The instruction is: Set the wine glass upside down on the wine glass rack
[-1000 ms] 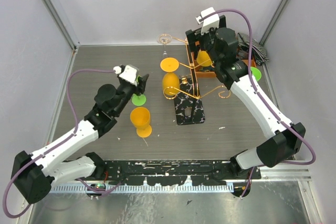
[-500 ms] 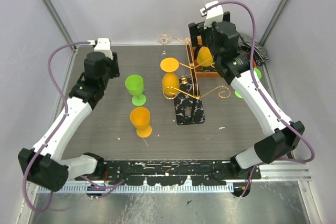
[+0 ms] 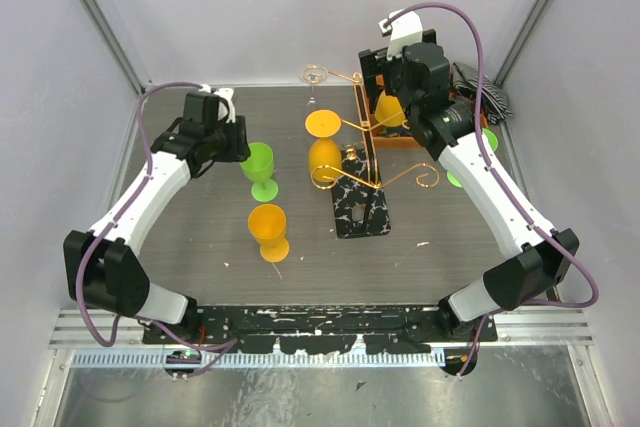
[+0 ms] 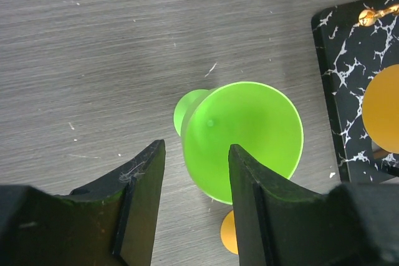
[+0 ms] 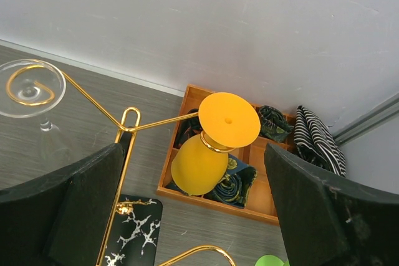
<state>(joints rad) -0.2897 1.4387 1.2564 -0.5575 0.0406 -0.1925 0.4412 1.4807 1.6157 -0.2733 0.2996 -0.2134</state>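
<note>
Bare table (image 3: 200, 247) lies open left of the green wine glass (image 4: 243, 132). An orange glass (image 3: 268, 226) stands close on its near side. The wine glass rack (image 3: 362, 209) — with hung orange glasses (image 3: 324, 155) — blocks the right.

You've got glossy gold metal wire on the wine glass rack (image 3: 361, 209), and its marbled base looks polished. The green wine glass (image 4: 246, 135) looks like smooth translucent plastic; the desk (image 4: 93, 48) is matt grey woodgrain, scuffed. The tray (image 5: 215, 206) is plain wood with soft cloth rolls (image 5: 227, 179).

Gold rack (image 3: 352, 157) on black-and-white marbled base (image 3: 362, 211); green glass (image 3: 257, 161), orange glass (image 3: 268, 223).
</note>
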